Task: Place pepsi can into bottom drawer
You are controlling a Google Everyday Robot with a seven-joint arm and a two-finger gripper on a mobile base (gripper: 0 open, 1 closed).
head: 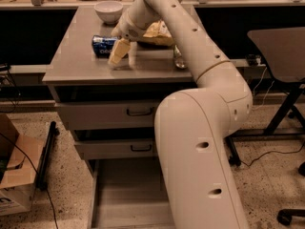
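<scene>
1. We see the small blue metal pepsi can [102,45] lying on its side on the grey cabinet top [81,68], towards the left.
2. We judge it light, stiff and smooth. On its side it may roll, and a hard squeeze may dent it, so we would grip across the middle of its round body, not the silver ends.
3. The cream two-finger gripper [120,54] hangs just at the can's 3 o'clock, close above the top. It is open; we cannot tell whether it is moving to clench.
4. A white round bowl [108,11] sits at the can's 12 o'clock, and a crumpled yellow bag [155,32] at its 3 o'clock, beyond the gripper.
5. The plain grey bottom drawer [128,194] stands pulled out at 6 o'clock, well below the can.
</scene>
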